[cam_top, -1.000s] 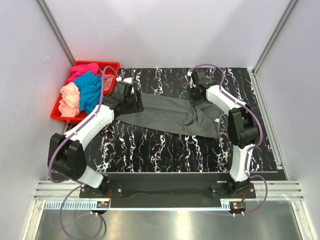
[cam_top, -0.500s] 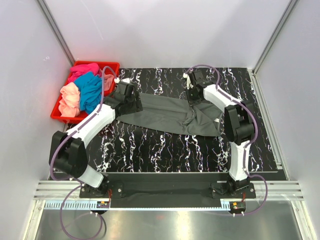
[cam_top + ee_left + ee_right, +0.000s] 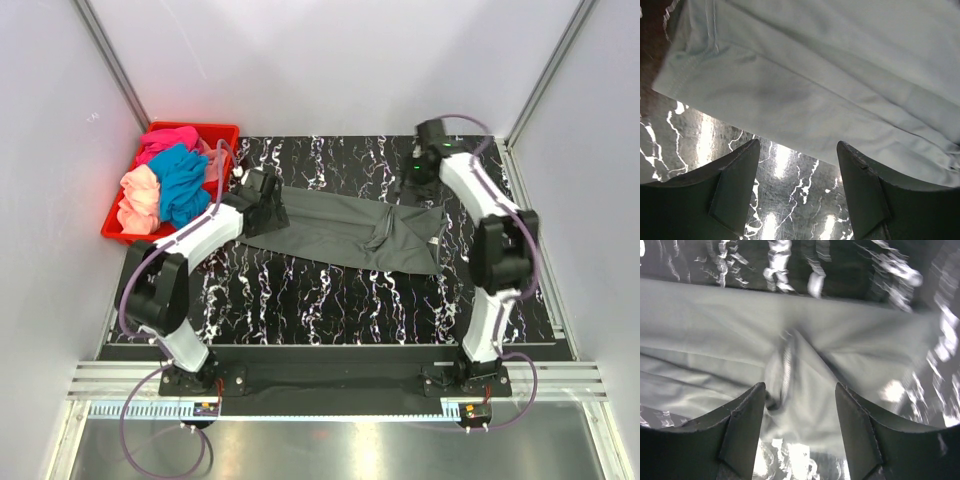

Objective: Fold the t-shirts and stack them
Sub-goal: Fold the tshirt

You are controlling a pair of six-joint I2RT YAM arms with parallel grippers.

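Observation:
A dark grey t-shirt (image 3: 340,228) lies stretched across the black marbled table (image 3: 330,300), rumpled into a fold at its right end. My left gripper (image 3: 266,200) sits at the shirt's left end. In the left wrist view it (image 3: 797,150) is open over bare table, with the shirt's edge (image 3: 815,75) just beyond the fingertips. My right gripper (image 3: 418,182) hovers above the shirt's back right corner. It (image 3: 800,390) is open and empty, with a raised ridge of the grey cloth (image 3: 790,365) below the gap.
A red crate (image 3: 118,232) stands on the table's back left corner. It holds a magenta-pink shirt (image 3: 165,140), a teal-blue one (image 3: 182,180) and a peach one (image 3: 140,195). White walls close in the back and both sides.
My right gripper has opened, let go of the grey shirt's right end and drawn up and to the back right. The left gripper shifted slightly along the shirt's left end.

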